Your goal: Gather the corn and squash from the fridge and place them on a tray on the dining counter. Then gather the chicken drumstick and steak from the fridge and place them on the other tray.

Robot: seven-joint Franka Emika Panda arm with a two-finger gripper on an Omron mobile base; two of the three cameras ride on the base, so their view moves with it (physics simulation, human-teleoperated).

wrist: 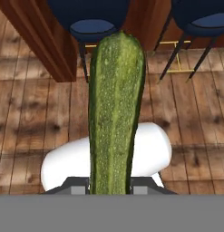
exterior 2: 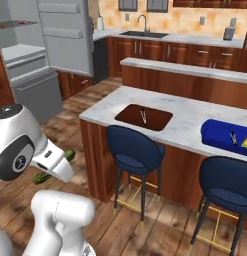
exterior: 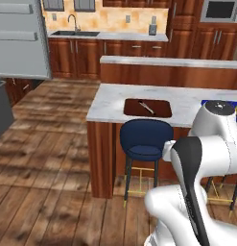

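Observation:
The squash (wrist: 115, 113), a long speckled green one, stands straight up between my fingertips in the hand view. My gripper (wrist: 111, 186) is shut near its middle. In the right base view the two ends of the squash (exterior 2: 69, 155) poke out from behind my white forearm, low over the wooden floor. On the dining counter sit a brown tray (exterior 2: 126, 114) with a thin utensil in it and a blue tray (exterior 2: 217, 134) with the small yellow corn (exterior 2: 234, 140) in it. The chicken drumstick and steak are out of view.
The fridge (exterior 2: 25, 65) stands open at the left, its grey door (exterior 2: 65, 35) swung out. Blue bar stools (exterior 2: 135, 150) line the near side of the dining counter (exterior: 110, 98). A second counter and a sink wall lie behind it.

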